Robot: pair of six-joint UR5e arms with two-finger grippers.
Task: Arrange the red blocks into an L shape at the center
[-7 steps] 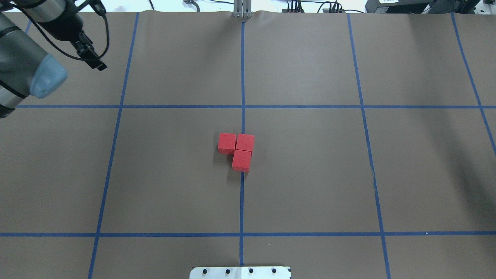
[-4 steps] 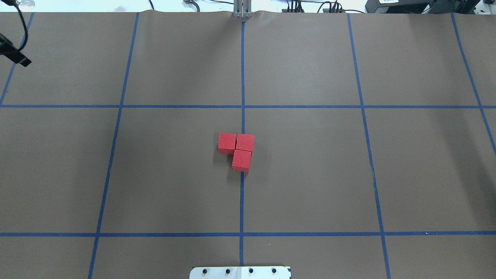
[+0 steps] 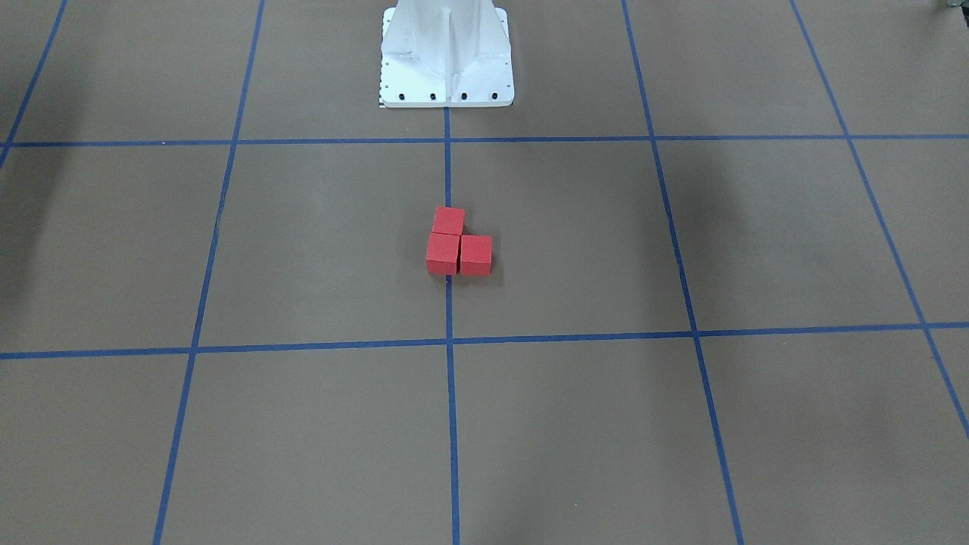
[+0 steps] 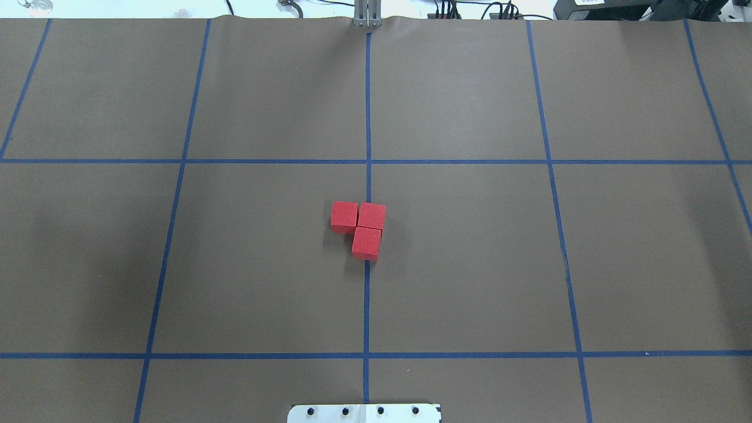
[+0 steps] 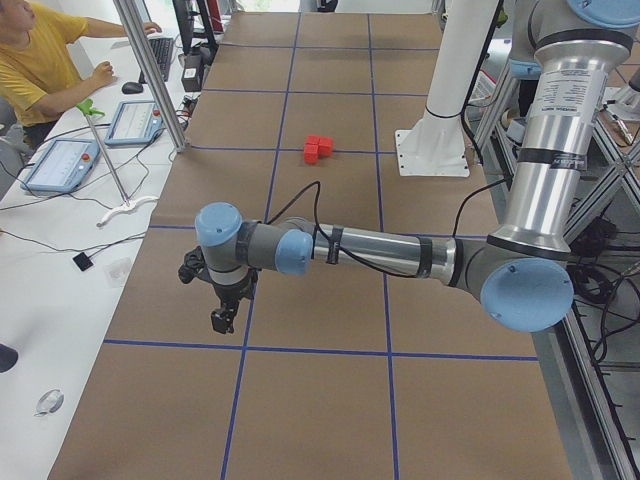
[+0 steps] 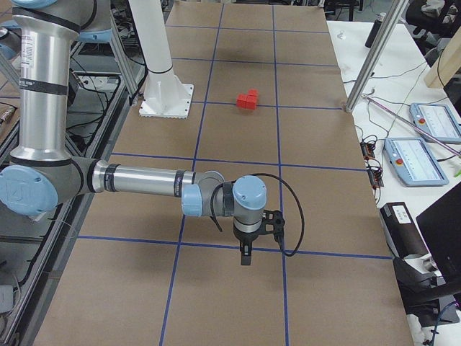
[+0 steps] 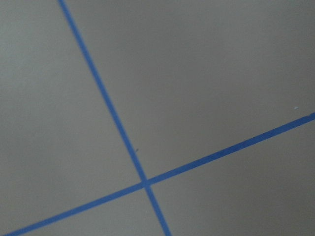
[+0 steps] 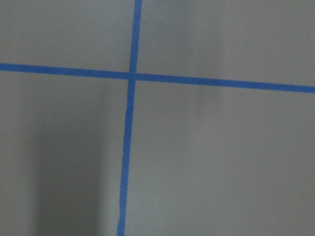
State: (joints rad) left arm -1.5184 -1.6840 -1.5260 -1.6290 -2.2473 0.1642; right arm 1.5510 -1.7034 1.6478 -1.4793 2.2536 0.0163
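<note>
Three red blocks (image 4: 344, 216) (image 4: 372, 215) (image 4: 366, 242) lie touching in an L shape at the center, over the thin blue tape line (image 4: 367, 182). In the front-facing view the red blocks (image 3: 449, 221) (image 3: 443, 253) (image 3: 475, 254) show the same L. My left gripper (image 5: 222, 318) hangs low over the brown floor far from the blocks, seen only in the exterior left view, so I cannot tell its state. My right gripper (image 6: 245, 256) hangs likewise at the other end, seen only in the exterior right view, state unclear. Both wrist views show only brown floor and tape.
The white robot base (image 3: 447, 53) stands behind the blocks. A person (image 5: 40, 60) sits at a side table with touch panels (image 5: 60, 165). More panels (image 6: 421, 155) and a metal pole (image 6: 367, 65) stand at the other end.
My left arm has swung out to the left and left the overhead view. The three red blocks have not moved.
</note>
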